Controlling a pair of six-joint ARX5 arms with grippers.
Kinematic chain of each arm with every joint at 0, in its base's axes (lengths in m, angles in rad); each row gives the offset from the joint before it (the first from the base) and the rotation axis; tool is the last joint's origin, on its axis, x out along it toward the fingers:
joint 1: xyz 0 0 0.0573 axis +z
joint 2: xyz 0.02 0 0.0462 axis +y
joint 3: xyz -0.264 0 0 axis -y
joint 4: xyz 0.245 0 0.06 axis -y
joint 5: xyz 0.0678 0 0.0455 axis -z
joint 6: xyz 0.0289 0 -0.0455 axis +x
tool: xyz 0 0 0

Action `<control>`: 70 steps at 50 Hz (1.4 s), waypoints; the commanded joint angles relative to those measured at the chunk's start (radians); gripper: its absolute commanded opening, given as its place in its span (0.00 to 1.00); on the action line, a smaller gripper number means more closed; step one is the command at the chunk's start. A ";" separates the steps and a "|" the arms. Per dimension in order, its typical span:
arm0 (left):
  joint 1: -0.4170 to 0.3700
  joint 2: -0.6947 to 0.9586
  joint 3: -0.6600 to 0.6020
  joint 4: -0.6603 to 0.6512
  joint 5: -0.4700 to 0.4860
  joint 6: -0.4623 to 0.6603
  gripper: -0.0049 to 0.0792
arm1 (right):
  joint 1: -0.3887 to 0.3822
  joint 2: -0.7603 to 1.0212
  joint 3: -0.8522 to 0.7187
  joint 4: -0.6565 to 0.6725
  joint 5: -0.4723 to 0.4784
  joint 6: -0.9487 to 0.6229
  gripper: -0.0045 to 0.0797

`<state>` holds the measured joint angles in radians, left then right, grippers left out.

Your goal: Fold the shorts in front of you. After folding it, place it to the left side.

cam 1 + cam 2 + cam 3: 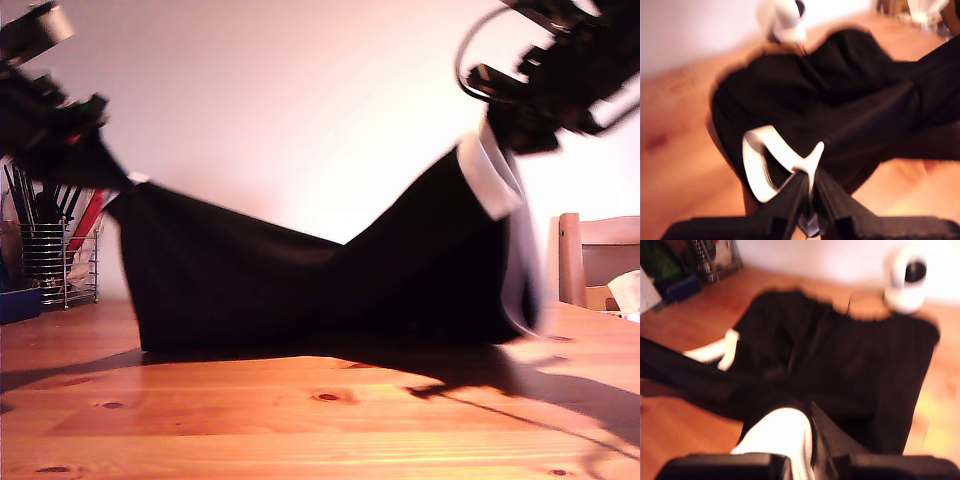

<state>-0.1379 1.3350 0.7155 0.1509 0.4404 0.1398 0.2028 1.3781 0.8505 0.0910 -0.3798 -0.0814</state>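
Observation:
The black shorts [300,290] hang stretched between my two grippers, their lower edge resting on the wooden table [320,420]. At the exterior view's left, my first gripper [108,165] is shut on a black corner; the first wrist view shows its jaws [810,192] pinching a narrow white band [757,165] on the shorts [840,85]. My second gripper [505,130], higher at the exterior view's right, is shut on the wide white band [490,175]. That band [780,437] fills its jaws [810,440], with the shorts [840,360] below. All frames are blurred.
A wire basket of pens [60,255] and a blue box [15,300] stand at the exterior view's left. A wooden chair [595,260] is at its right. A small white round camera [907,280] sits on the table beyond the shorts.

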 commanded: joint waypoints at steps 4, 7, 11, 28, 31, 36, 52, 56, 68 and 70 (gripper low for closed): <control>-0.021 -0.038 -0.110 0.042 0.000 -0.017 0.04 | 0.000 -0.044 -0.065 0.016 -0.003 0.011 0.04; -0.030 -0.048 -0.155 0.060 -0.002 -0.037 0.04 | 0.004 -0.048 -0.106 0.023 -0.004 0.029 0.04; -0.043 -0.061 -0.204 0.062 -0.005 -0.056 0.04 | 0.021 -0.050 -0.151 0.022 -0.003 0.045 0.04; -0.097 -0.158 -0.256 -0.122 -0.070 -0.073 0.04 | 0.066 -0.061 -0.251 -0.076 -0.003 0.065 0.04; -0.098 -0.176 -0.256 -0.183 -0.089 -0.073 0.04 | 0.066 -0.064 -0.254 -0.113 -0.003 0.062 0.04; -0.098 -0.192 -0.256 -0.286 -0.142 -0.082 0.04 | 0.066 -0.068 -0.256 -0.174 -0.002 0.034 0.04; -0.101 -0.191 -0.256 -0.466 -0.295 -0.253 0.04 | 0.077 -0.068 -0.256 -0.386 0.048 0.066 0.04; -0.101 -0.190 -0.256 -0.511 -0.317 -0.275 0.04 | 0.081 -0.068 -0.256 -0.414 0.068 0.068 0.04; -0.101 -0.190 -0.256 -0.577 -0.308 -0.326 0.04 | 0.085 -0.068 -0.256 -0.477 0.106 0.121 0.07; -0.101 -0.190 -0.256 -0.576 -0.283 -0.332 0.04 | 0.085 -0.068 -0.256 -0.474 0.098 0.139 0.12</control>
<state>-0.2359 1.1450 0.4618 -0.4263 0.1352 -0.1791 0.2836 1.3258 0.6128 -0.3862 -0.2779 0.0326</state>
